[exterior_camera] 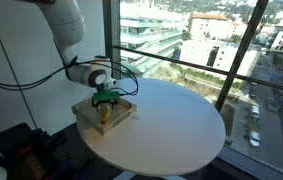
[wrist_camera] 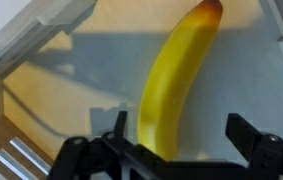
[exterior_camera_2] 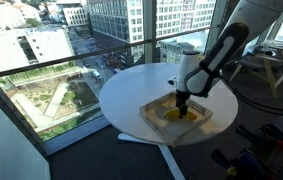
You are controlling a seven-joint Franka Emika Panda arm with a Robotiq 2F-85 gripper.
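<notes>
Wrist view, left to right. At far left runs the pale wooden wall of a shallow tray (wrist_camera: 36,30). Low on the left is one of my dark fingers (wrist_camera: 118,135). In the middle lies a yellow banana (wrist_camera: 176,80), flat on the tray floor. Its near end passes down between my fingers and its length curves away to a browner tip at upper right. Low on the right is my other finger, well clear of the banana. My fingers stand wide apart, one on each side of the banana, and grip nothing; I cannot tell whether either brushes its surface.

In an exterior view the tray (exterior_camera: 85,110) sits near the edge of a round white table (exterior_camera: 181,130) by a tall window, and I hang straight above it.

I judge the banana a light, firm toy with a smooth, slightly slippery surface, so it should not bruise. The best hold looks to be across the thick middle, squeezed gently, away from the tapering ends.
</notes>
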